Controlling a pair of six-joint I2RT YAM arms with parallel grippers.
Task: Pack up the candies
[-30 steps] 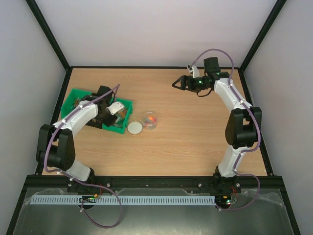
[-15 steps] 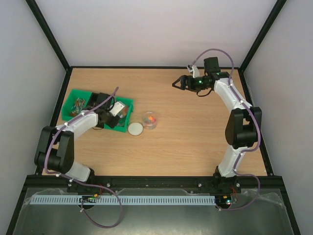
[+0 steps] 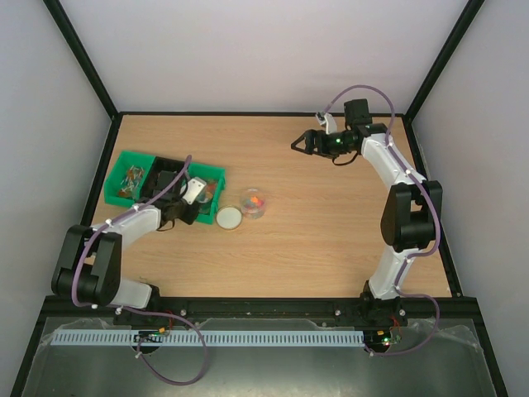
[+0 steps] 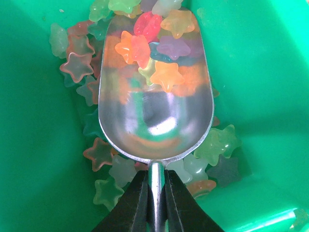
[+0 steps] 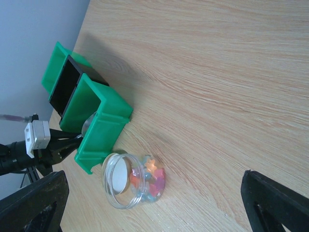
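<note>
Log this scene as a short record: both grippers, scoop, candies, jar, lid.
left gripper: shut on the scoop handle
scoop: in the green bin, a few candies in its bowl
candies: loose in the bin, some in the jar
jar: open, on the table beside the bin
lid: off, beside the jar
right gripper: open, empty, away from the jar

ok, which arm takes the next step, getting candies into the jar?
Left. The left claw is shut on the scoop, which lies in the green bin with candies in its bowl; the jar stands near that bin. The right claw hangs open and empty, far off.
</note>
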